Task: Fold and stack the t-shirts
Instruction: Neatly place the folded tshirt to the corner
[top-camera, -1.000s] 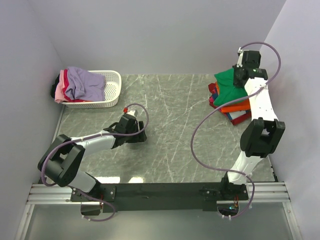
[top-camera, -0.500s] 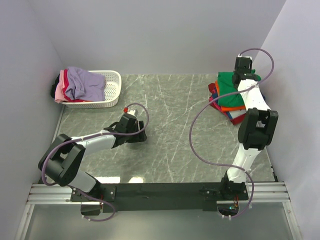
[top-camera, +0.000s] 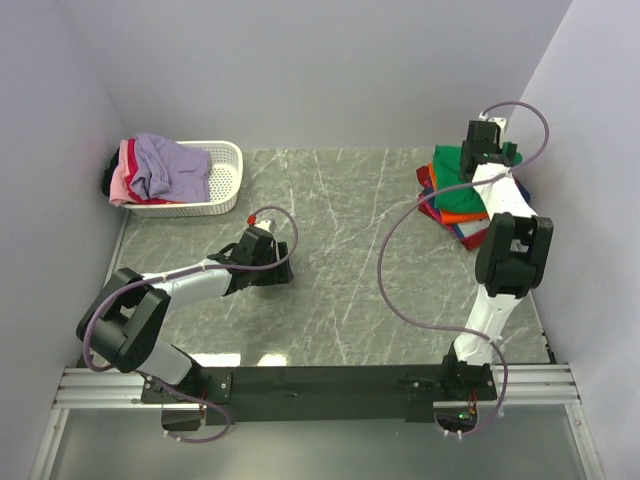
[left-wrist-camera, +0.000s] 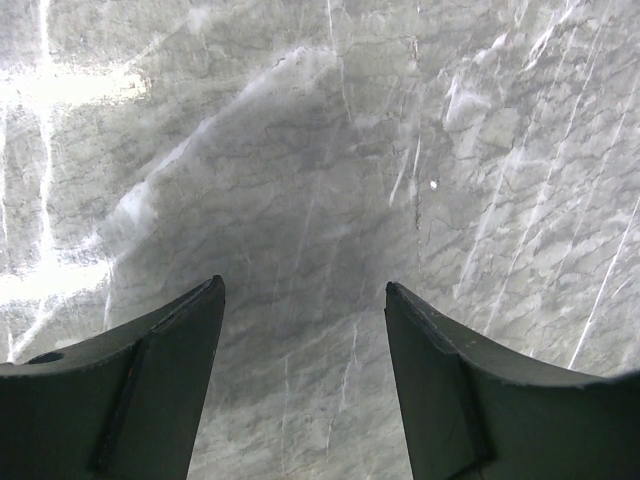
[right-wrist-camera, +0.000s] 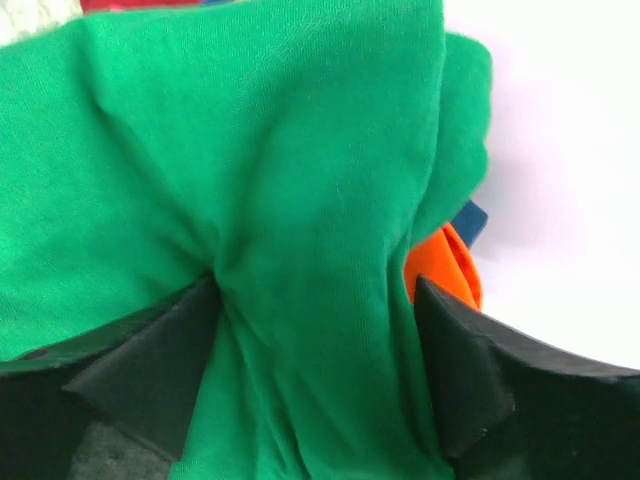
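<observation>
The green t-shirt (right-wrist-camera: 300, 180) lies rumpled on top of the stack (top-camera: 472, 232) at two o'clock on the counter (top-camera: 350, 290). The right gripper (right-wrist-camera: 312, 300) sits over it with jaws spread wide, gripping nothing, a pinched ridge of green cloth standing between them. The likely hazard is a finger catching that ridge as the arm lifts, dragging the shirt askew or off the orange shirt (top-camera: 462, 213) beneath and spoiling the fold. The right arm reaches long from its base at five o'clock, elbow raised, wrist tipped down at the pile. The left gripper (left-wrist-camera: 302, 290) hovers low left of centre, towards nine o'clock, jaws wide and empty over bare stone, its arm lying almost flat. More shirts, a lavender shirt (top-camera: 165, 165) uppermost, wait in the white basket (top-camera: 228, 160) at ten o'clock.
</observation>
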